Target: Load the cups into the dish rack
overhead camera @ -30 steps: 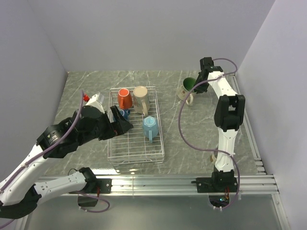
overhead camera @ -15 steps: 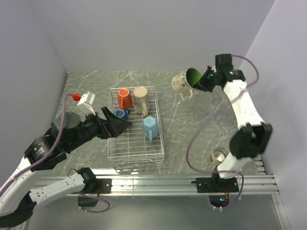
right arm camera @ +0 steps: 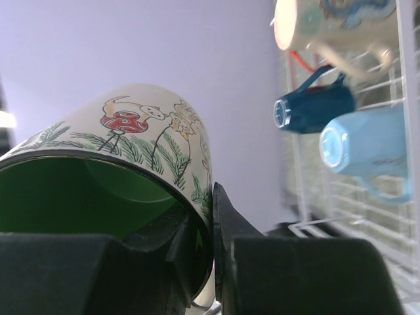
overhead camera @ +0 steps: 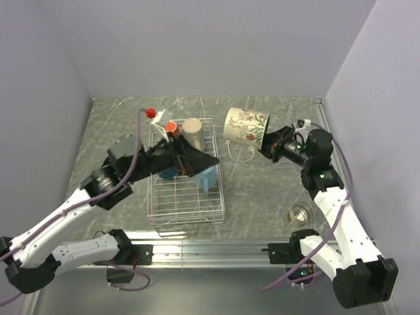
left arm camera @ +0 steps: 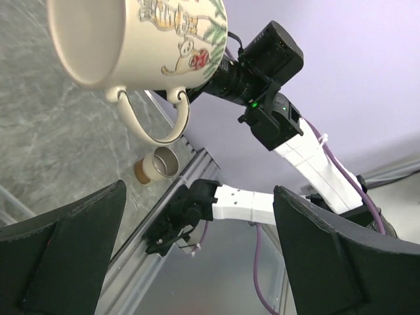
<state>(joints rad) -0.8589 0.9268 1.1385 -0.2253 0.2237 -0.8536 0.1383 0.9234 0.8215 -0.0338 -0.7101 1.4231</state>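
My right gripper (overhead camera: 266, 146) is shut on the rim of the cream mug with green inside (overhead camera: 245, 126) and holds it in the air, on its side, right of the white wire dish rack (overhead camera: 185, 203). In the right wrist view one finger is inside the mug (right arm camera: 111, 131) and one outside, at my gripper (right arm camera: 211, 243). My left gripper (overhead camera: 205, 161) is open and empty above the rack. The orange-red (overhead camera: 170, 125), beige (overhead camera: 192, 128), dark blue (overhead camera: 168, 174) and light blue (overhead camera: 208, 178) mugs lie in the rack, partly hidden by the left arm. The metallic cup (overhead camera: 300, 214) stands on the table.
The left wrist view shows the held cream mug (left arm camera: 131, 39), the metallic cup (left arm camera: 161, 164) and the right arm's base rail. The right wrist view shows the beige (right arm camera: 321, 23), dark blue (right arm camera: 312, 108) and light blue (right arm camera: 364, 147) mugs in the rack (right arm camera: 354, 210).
My right arm has lifted the cream mug off the far table and swung it nearer, beside the rack. My left arm has risen and moved right, over the rack.
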